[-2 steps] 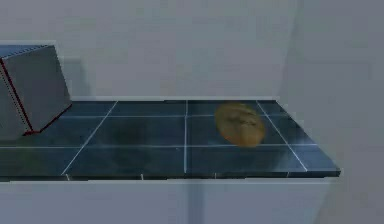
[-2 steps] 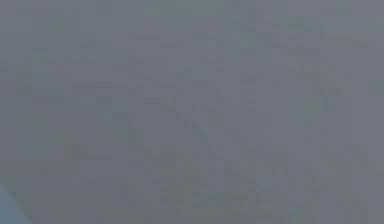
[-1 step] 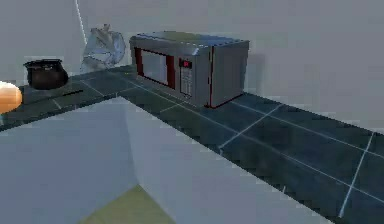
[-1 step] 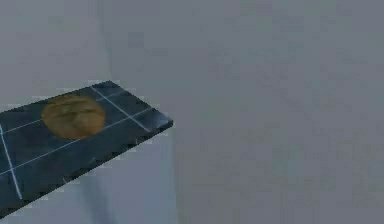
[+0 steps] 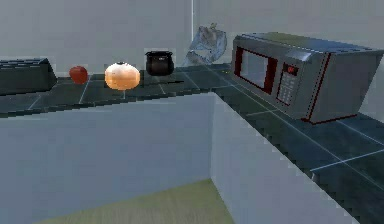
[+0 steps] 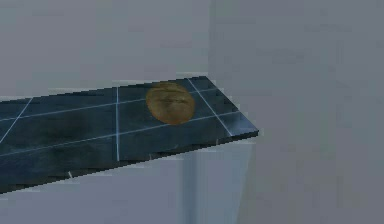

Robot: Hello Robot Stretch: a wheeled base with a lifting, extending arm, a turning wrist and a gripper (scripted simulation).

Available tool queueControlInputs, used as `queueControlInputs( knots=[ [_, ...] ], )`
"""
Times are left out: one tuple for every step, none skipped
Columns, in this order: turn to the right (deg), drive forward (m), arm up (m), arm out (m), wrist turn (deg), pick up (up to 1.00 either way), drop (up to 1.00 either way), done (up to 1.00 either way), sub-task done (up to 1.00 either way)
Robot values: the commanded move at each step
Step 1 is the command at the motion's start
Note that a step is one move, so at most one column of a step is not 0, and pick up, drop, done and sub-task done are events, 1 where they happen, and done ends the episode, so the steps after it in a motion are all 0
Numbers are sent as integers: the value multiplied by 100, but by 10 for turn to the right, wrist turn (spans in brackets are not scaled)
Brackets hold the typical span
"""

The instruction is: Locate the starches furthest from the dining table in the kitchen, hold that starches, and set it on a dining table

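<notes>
A round golden-brown loaf of bread (image 6: pixel 170 104) lies on the dark tiled countertop (image 6: pixel 80 135) in the arm side view, near the counter's right end. In the forward view, a pale orange round thing (image 5: pixel 122 75) sits on the L-shaped dark counter (image 5: pixel 190 85), with a small red round thing (image 5: pixel 78 73) to its left.
A black pot (image 5: pixel 159 63) stands on the counter behind the round things. A dark toaster (image 5: pixel 25 75) sits at the forward view's left. A silver microwave (image 5: pixel 300 75) occupies the right arm of the counter, with a pale crumpled thing (image 5: pixel 207 43) in the corner. White cabinet fronts (image 5: pixel 120 160) stand below.
</notes>
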Motion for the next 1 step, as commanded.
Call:
queueControlInputs(
  knots=[
    [0, 0, 50, 0, 0, 0, 0, 0, 0]
  ],
)
